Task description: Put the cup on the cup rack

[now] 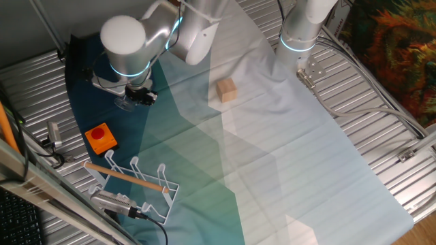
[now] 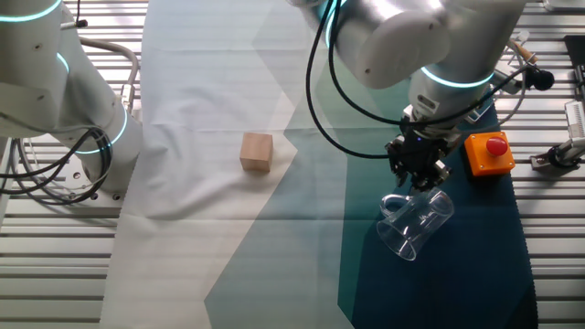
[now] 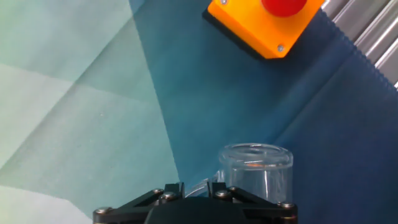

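desk [image 1: 381, 116]: ribbed metal, draped with a cloth [image 1: 286, 156] that is shaded from white to dark blue.
arm [image 2: 411, 37]: bent low over the dark blue end of the cloth.
rack [image 1: 136, 180]: seen at the desk's edge in one fixed view, prongs upright, wooden rod laid across; well apart from the cup.
button box [image 2: 489, 153]: orange, red-topped, set near the cup.
cube [image 2: 257, 152]: tan, placed on the pale cloth.
cup [image 2: 416, 222]: clear, tilted, mouth pointed away from the pincer.
pincer [image 2: 419, 169]: placed at the cup's upper end; how far it is parted, and whether the cup is gripped, cannot be told.
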Controlling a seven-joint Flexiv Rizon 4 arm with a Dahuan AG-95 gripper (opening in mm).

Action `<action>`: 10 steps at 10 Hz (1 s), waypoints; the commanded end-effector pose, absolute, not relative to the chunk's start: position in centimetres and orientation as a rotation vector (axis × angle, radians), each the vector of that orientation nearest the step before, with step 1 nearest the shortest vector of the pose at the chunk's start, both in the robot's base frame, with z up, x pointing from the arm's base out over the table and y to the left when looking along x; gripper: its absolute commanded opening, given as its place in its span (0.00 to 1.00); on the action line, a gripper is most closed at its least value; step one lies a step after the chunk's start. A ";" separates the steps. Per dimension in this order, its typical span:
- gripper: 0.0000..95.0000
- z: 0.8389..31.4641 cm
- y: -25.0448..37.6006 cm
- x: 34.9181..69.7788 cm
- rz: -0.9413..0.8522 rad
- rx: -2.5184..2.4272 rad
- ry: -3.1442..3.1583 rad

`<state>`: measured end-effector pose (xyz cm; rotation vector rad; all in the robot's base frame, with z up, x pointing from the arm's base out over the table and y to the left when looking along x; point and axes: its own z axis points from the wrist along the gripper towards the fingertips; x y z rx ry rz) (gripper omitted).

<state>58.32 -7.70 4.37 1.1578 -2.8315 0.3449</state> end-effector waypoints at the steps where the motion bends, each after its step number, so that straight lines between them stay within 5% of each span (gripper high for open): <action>1: 0.20 4.4 -7.8 58.3 0.371 1.168 -2.825; 10: 0.20 3.8 -8.7 57.5 0.447 1.194 -2.838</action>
